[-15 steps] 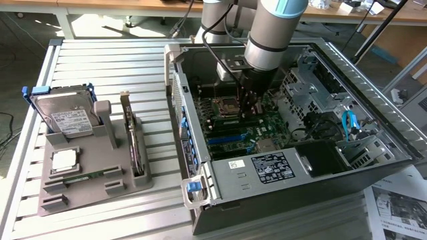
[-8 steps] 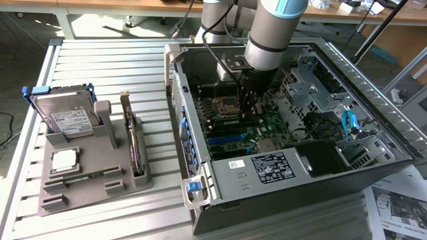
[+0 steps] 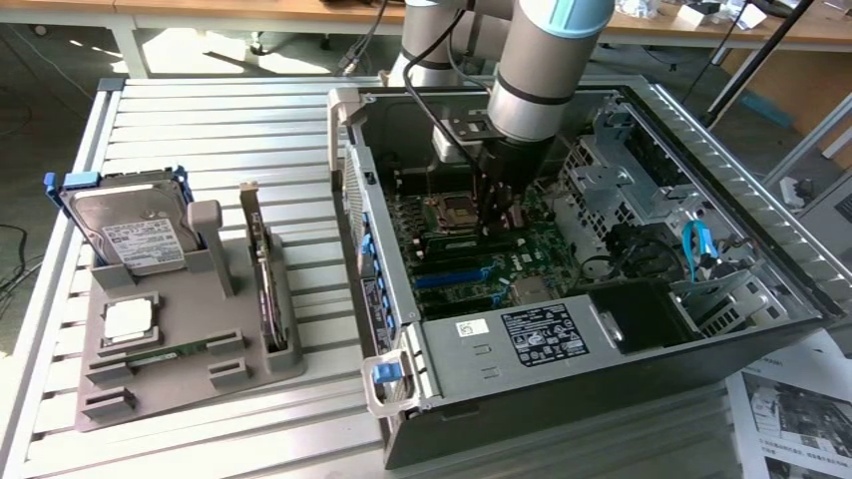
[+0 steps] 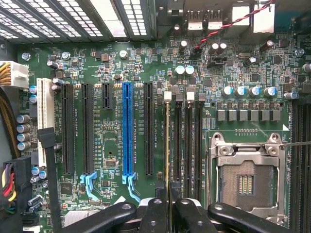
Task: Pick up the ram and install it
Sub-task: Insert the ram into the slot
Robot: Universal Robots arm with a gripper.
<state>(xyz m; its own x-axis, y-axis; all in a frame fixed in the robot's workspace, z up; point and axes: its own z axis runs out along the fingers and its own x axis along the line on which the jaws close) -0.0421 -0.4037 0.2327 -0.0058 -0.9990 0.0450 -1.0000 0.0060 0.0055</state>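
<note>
The ram [image 4: 168, 145] shows edge-on as a thin gold-green strip running out from between my fingers. It lies along the outermost of several black memory slots [image 4: 187, 141] on the green motherboard [image 4: 112, 63], on the side away from the empty processor socket [image 4: 245, 182]. My gripper [image 4: 169, 206] is shut on the ram, one finger [image 4: 154, 213] on each side. In the exterior view my gripper [image 3: 500, 215] reaches down inside the open computer case [image 3: 560, 399], just beside the processor socket [image 3: 457, 212]. Whether the ram touches the slot I cannot tell.
At the exterior view's left, a grey holder [image 3: 266, 369] carries a hard drive [image 3: 134, 235], a square silver chip [image 3: 130, 317], an upright dark card [image 3: 266, 279] and another thin green stick [image 3: 174, 351]. Drive cages [image 3: 626, 170] and cables [image 3: 692, 249] crowd the case's far side.
</note>
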